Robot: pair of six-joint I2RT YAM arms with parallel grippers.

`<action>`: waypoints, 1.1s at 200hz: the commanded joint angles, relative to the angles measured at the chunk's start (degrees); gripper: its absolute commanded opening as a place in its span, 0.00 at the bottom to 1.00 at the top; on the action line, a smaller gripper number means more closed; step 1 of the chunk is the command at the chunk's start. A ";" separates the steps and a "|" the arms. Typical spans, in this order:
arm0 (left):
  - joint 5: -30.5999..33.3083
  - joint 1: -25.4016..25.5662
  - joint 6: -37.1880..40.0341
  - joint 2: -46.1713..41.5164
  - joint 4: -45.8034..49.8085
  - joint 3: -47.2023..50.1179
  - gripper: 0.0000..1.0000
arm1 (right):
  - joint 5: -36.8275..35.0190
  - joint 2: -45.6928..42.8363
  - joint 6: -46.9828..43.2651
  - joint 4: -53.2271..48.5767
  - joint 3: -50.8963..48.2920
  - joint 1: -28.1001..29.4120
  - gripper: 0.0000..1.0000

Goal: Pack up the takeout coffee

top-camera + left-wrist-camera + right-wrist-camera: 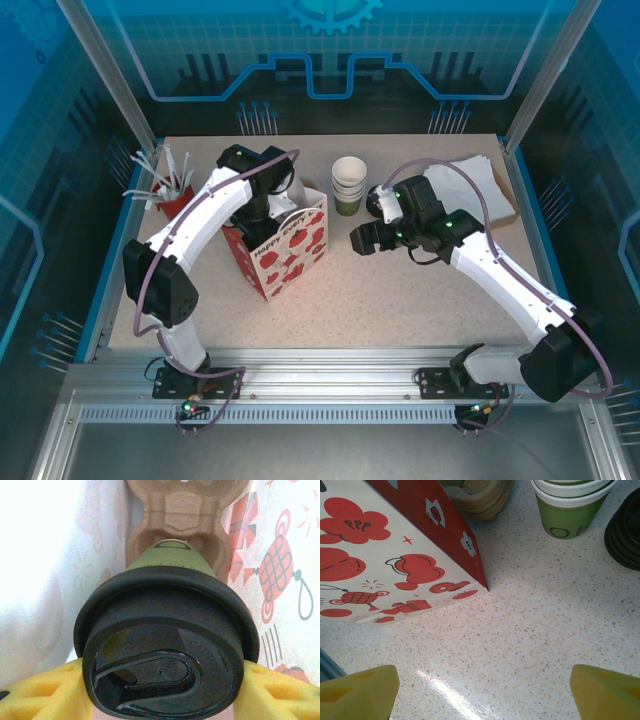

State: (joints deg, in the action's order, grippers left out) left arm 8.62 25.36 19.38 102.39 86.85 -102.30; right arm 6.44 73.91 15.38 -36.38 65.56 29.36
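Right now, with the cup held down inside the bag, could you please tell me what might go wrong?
1. The left gripper holds the cup with its pads beside the lid; a squeeze or slip might loosen the lid.
2. The cup's base may land on a ridge of the carrier, not in a pocket, and tip.
3. The right gripper hangs open, apart from the bag, so the bag may shift as the arm lifts out.
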 commanded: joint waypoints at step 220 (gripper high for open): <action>-1.33 -0.10 -1.35 1.55 -0.95 1.04 0.49 | 0.60 1.06 0.01 0.26 0.61 1.48 0.90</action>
State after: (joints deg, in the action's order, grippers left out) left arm 8.54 25.34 19.38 104.27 84.75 -100.09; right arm 6.44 74.50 15.38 -36.38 65.56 29.74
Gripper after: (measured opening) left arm 0.630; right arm 0.900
